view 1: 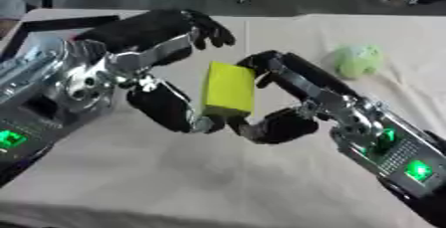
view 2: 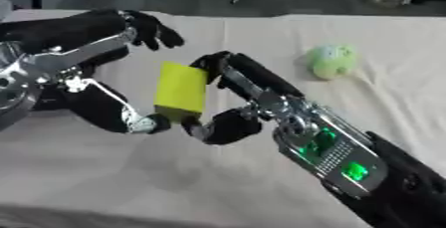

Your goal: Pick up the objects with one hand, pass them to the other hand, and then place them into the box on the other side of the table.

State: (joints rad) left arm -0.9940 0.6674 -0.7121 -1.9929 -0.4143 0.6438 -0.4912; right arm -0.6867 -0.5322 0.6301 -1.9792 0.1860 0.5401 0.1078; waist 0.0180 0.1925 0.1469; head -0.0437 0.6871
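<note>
The right hand (view 1: 283, 100) came in from the lower right and was curled round a yellow block (view 1: 229, 88), its fingers over the block's top right corner and its thumb under the lower edge, so that the block stood upright, held off the counter (view 1: 174, 182) near the middle of the view. The left hand (view 1: 157, 57) reached in from the left and met the same block: its thumb touched the block's lower left corner, just beside the right hand's thumb, while its fingers (view 1: 209, 30) arched above and behind the block's top, bent but apart from it. The block thus sat between both hands, pinched by the right and touched from below by the left. The left hand had not taken hold. Farther out, to the right of the right hand's fingers, a pale green soft object (view 2: 332, 60) lay on the cloth-covered counter, well apart from the block. A dark flat object (view 1: 61, 24) showed at the counter's far left edge
</note>
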